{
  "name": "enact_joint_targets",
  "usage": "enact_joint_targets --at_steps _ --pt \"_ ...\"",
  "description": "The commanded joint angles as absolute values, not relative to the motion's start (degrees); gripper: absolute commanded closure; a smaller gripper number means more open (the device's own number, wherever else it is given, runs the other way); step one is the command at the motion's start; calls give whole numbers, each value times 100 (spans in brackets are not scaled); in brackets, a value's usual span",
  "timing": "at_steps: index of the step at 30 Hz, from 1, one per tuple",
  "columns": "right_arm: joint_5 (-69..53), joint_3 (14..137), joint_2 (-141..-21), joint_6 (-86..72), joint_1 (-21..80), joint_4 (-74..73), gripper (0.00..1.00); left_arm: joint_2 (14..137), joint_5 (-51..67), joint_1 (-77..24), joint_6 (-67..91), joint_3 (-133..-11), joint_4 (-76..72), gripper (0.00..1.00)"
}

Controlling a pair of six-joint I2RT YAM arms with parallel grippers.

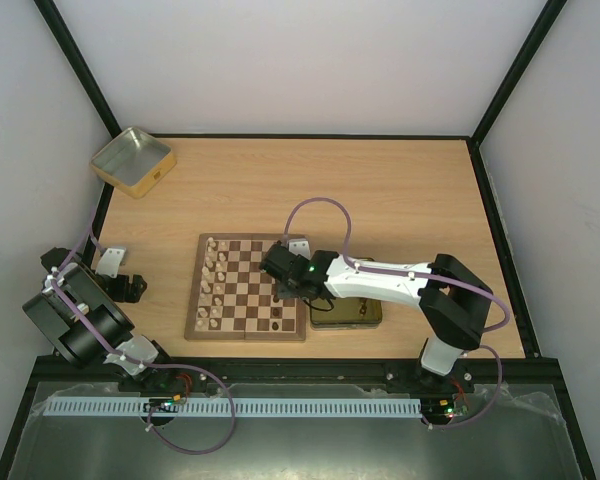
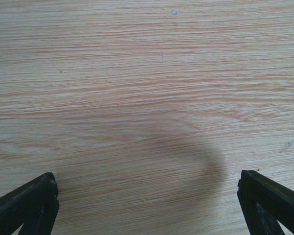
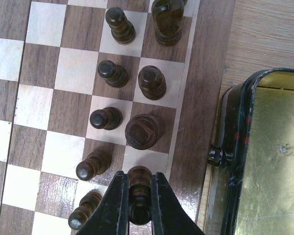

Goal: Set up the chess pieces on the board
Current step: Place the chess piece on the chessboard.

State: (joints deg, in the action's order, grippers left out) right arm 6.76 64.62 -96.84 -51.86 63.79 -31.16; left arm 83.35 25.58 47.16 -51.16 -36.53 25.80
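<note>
Placing: my right gripper (image 3: 138,181) pinches dark brown turned wooden piece (image 3: 140,172) at right edge of checked wooden chessboard (image 3: 205,98); next, release upright. Left gripper (image 2: 149,205) spread.

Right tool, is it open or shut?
Shut. In the right wrist view, the right tool squeezes a dark chess piece between its fingers, over the board near its rim.

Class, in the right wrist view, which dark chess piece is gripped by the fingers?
The dark piece lowest in the column beside the board's rim; the right fingers clamp it, while the others stand ungripped.
</note>
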Motion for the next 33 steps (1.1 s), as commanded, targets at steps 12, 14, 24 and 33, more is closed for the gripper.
enact_joint_targets --at_steps 12,14,24,33 --pt "943 6565 -9818 -5172 6416 -3185 98 8640 2276 4708 -4935 -3311 3252 1" --pt "884 6565 -9847 -5160 6412 -3157 98 8646 2270 4709 -4931 -3305 3247 1" --pt "809 6652 -9877 -5153 6416 -3133 82 8622 2289 4714 -4925 -3298 3234 1" --pt "713 6745 -9842 -5165 6416 -3076 61 8631 2307 4734 -4933 -3300 3227 1"
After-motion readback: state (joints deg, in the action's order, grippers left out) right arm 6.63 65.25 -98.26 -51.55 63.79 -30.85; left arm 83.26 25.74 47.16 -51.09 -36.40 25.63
